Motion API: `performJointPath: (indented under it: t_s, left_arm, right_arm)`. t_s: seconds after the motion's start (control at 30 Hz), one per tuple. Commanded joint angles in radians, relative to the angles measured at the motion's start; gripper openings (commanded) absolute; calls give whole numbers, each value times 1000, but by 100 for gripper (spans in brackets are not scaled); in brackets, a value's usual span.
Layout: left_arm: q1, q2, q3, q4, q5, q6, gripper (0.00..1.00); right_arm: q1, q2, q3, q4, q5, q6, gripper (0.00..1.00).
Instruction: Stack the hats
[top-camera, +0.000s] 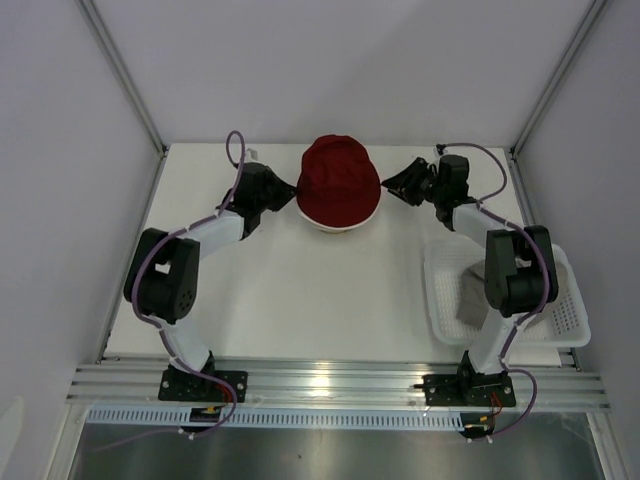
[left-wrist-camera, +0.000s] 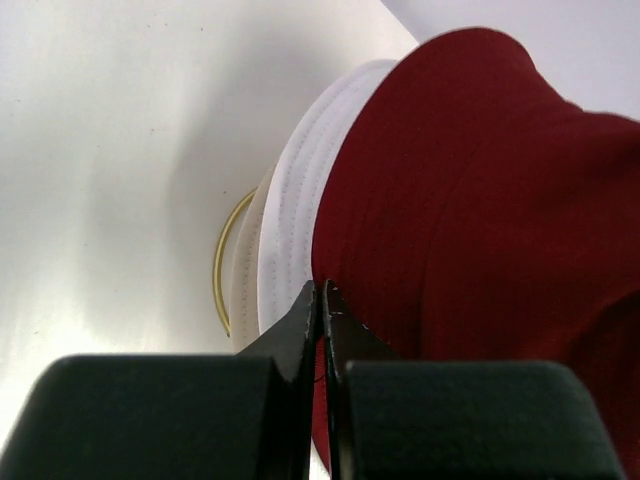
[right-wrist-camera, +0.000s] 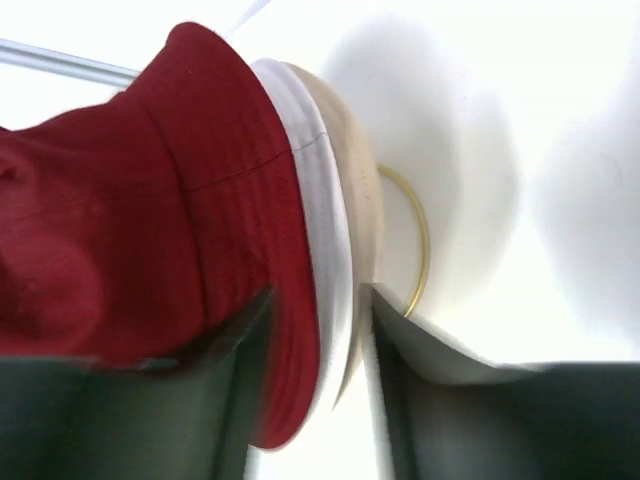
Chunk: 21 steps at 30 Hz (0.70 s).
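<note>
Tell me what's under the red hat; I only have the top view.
Observer: A cream-white hat. The red hat sits over it, with only the white brim showing.
Operator: Anything beneath that?
Observer: A gold wire ring, peeking out past the white brim.
Operator: Is the right gripper clamped on?
Observer: No, the right gripper is open, with both brims between its fingers.

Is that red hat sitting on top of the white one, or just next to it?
On top. Both wrist views show the red hat draped over the white hat, whose brim peeks out underneath.
</note>
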Motion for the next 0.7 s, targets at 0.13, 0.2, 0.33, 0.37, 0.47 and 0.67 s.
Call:
performJointPath:
  t_s: [0.13, 0.2, 0.33, 0.37, 0.47, 0.67]
  left_arm:
    - [0, -130, -23, -71, -11, 160, 19]
    - [0, -186, -19, -89, -22, 201, 33]
    - [2, -311, -19, -120, -85, 282, 62]
    - [2, -338, -22, -141, -100, 292, 71]
    - [2, -450, -42, -164, -136, 331, 90]
    - [3, -593, -68, -213, -64, 381, 95]
  right_arm:
    - [-20, -260, 204, -471, 204, -310, 72]
    - [-31, -358, 217, -529, 273, -350, 79]
    - [-66, -539, 206, -754, 481, -368, 93]
    - [-82, -576, 196, -804, 641, -320, 96]
    - [-112, -722, 121, -956, 878, -287, 99]
    - [-201, -929, -13, -1181, 1057, -228, 99]
